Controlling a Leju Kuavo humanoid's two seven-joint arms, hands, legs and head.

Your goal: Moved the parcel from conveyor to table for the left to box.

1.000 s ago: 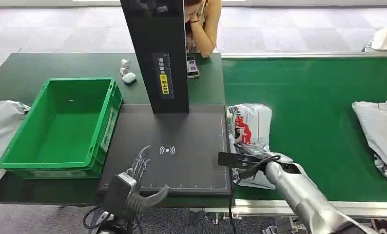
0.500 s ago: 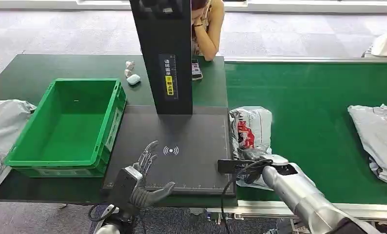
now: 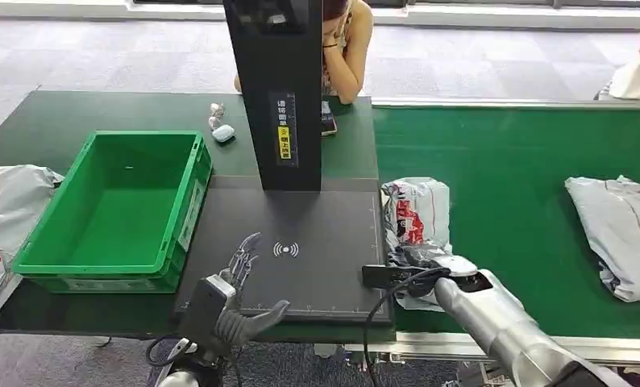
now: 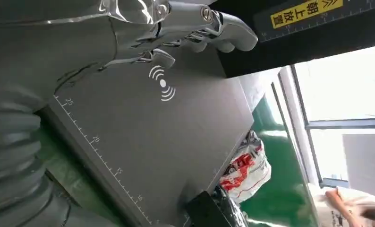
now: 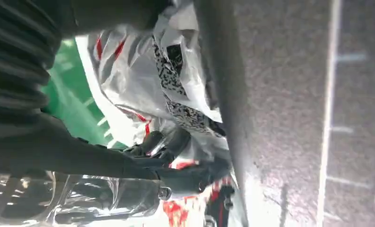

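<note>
The parcel (image 3: 417, 211), a crumpled white bag with red and black print, lies on the green conveyor (image 3: 510, 153) against the right edge of the dark scanning pad (image 3: 317, 266). My right hand (image 3: 420, 262) sits on its near end. In the right wrist view its dark fingers (image 5: 176, 165) curl into the parcel's plastic (image 5: 129, 80). My left hand (image 3: 232, 290) hovers over the pad's front edge with fingers spread and nothing in it. The left wrist view has that hand (image 4: 143, 33) above the pad and the parcel (image 4: 246, 165) beyond it. The green box (image 3: 107, 266) stands empty to the left of the pad.
A black scanner column (image 3: 276, 89) rises at the back of the pad. A second grey parcel (image 3: 619, 234) lies further right on the conveyor. Grey bags (image 3: 6, 201) lie left of the box. A person (image 3: 345, 40) leans on the table's far side, near a phone (image 3: 327, 122) and an earbud case (image 3: 223, 132).
The camera has shifted a little. The grey parcel on the conveyor has drifted left towards the pad. My left hand has moved slightly forward over the pad. My right hand stays on the parcel.
</note>
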